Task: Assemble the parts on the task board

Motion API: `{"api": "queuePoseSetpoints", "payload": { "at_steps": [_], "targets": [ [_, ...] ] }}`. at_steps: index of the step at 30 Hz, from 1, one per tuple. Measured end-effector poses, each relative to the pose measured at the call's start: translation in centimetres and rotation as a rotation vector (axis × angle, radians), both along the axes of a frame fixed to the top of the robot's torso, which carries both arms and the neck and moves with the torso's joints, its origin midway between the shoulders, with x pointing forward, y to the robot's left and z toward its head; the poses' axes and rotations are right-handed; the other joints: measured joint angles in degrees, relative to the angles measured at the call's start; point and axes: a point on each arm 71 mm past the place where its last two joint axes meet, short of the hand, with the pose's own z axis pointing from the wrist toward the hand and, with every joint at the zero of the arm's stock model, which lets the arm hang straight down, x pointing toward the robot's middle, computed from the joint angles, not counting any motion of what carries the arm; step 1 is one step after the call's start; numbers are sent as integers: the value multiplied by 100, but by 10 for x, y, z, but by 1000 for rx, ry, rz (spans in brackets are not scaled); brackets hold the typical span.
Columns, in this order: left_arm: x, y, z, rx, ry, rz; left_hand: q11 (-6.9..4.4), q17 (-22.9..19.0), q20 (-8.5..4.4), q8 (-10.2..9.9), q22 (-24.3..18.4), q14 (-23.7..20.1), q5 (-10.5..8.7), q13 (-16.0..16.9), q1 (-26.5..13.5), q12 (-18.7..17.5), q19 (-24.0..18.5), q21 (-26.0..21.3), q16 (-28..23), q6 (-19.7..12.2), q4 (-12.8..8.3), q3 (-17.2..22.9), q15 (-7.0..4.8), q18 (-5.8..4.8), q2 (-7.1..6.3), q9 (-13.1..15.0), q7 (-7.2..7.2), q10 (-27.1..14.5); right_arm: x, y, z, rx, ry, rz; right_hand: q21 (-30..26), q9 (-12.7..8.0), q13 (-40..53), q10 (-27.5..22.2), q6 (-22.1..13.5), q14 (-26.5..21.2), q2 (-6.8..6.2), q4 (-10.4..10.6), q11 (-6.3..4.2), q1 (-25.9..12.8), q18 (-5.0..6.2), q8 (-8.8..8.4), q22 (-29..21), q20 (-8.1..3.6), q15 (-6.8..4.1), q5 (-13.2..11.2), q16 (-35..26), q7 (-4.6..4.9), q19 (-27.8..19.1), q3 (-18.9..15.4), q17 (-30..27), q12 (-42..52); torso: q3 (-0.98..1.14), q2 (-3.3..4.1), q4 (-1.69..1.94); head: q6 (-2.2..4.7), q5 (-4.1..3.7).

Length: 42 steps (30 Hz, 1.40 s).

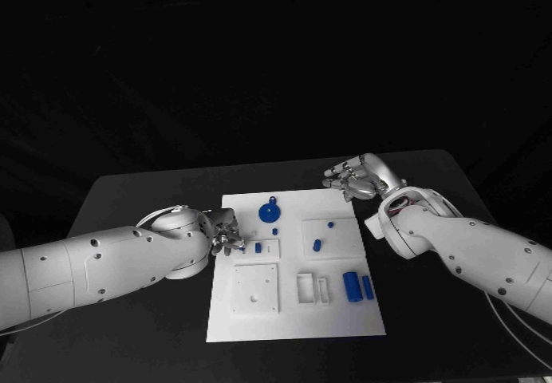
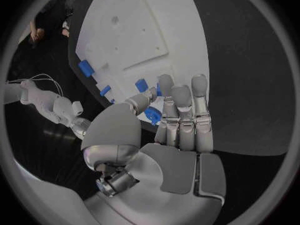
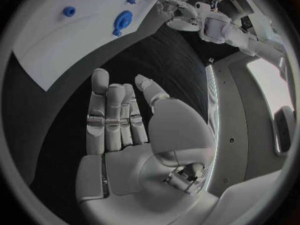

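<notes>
Presently the white rectangular task board [image 1: 288, 319] lies mid-table, blue plastic parts on it. My left hand [image 1: 222, 235] sits at its left edge, thumb and fingers pinching a small blue part [image 2: 153, 115]; a loose pinch could let it twist or drop short of its seat. My right hand [image 1: 359, 179] hovers off the far right corner, spread, holding nothing. Two blue cylinders [image 1: 358, 286] lie beside the white open tray [image 1: 310, 289], which looks unfilled. Blue round disc [image 1: 270, 212] lies farther back.

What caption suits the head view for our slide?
Left hand at the white task board's edge, right hand open beyond its far corner.
</notes>
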Motion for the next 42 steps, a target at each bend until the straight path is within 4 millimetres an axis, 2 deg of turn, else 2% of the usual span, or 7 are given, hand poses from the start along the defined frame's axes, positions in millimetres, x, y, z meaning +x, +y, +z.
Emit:
{"api": "queuePoseSetpoints", "payload": {
  "at_steps": [13,21,42],
  "targets": [
    [-7,7,0,-40,1,37,-16,0,0,23,-1,0,20,0,0,0,0,0,23,0,0,0,0,0,0,1,0,27,0,-1,-1,-1,1,-2,0,0,0,0,0,0,0,0,0,0,0,0,-1,0,0,0,0,0,0,0,-1,0,-1,1,6,-22,-14],
    [-9,7,-4,-64,-1,58,-30,1,1,23,-1,32,16,0,0,0,43,0,23,0,0,0,-30,0,0,-7,0,53,0,-1,-1,-1,2,-2,0,0,0,0,0,0,0,0,0,0,1,0,-1,0,0,-1,0,0,0,0,-1,0,-3,-2,3,-18,1],
    [-10,5,-12,-97,-27,81,-19,7,1,5,-3,41,17,1,0,0,42,0,22,5,16,16,-21,0,0,-37,-4,63,0,-2,-1,-1,2,-3,0,0,0,0,0,0,0,0,0,0,0,0,-2,0,0,-4,0,0,0,0,-1,0,-1,0,-2,-20,-4]
  ]
}}
